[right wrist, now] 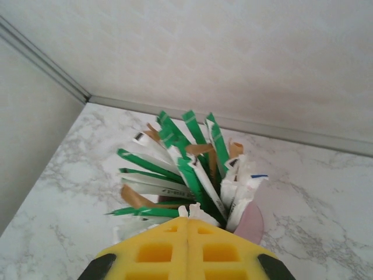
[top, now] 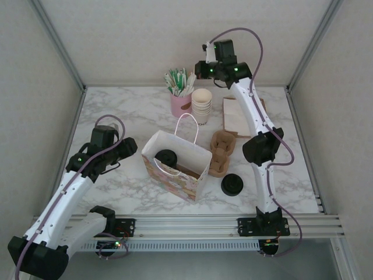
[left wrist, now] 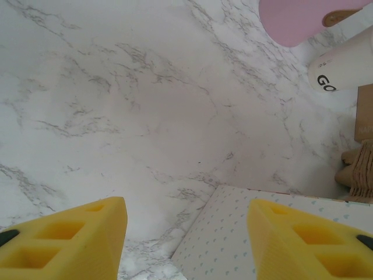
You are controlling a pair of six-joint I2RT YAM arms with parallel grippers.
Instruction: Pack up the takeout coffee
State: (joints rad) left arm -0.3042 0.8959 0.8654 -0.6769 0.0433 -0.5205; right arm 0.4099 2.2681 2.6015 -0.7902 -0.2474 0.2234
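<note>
The right end effector (right wrist: 187, 226) is pinched closed just above the sachets (right wrist: 186, 169), well apart from the coffee (top: 167, 157). The coffee stands inside the bag (top: 170, 182). The left end effector (left wrist: 186, 213) is partly spread and empty over the worktop (left wrist: 145, 116), beside that bag. A cup (left wrist: 344, 61) reads "GO".

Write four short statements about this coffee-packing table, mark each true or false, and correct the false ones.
1. The takeout coffee sits inside the paper bag. True.
2. The left gripper is clamped on the bag's handle. False: its jaws stand open with nothing between them, by the bag's corner.
3. The right gripper is shut, just above the pink cup of packets. True.
4. The loose black lid lies inside the cardboard carrier. False: it lies on the table next to the carrier.
</note>
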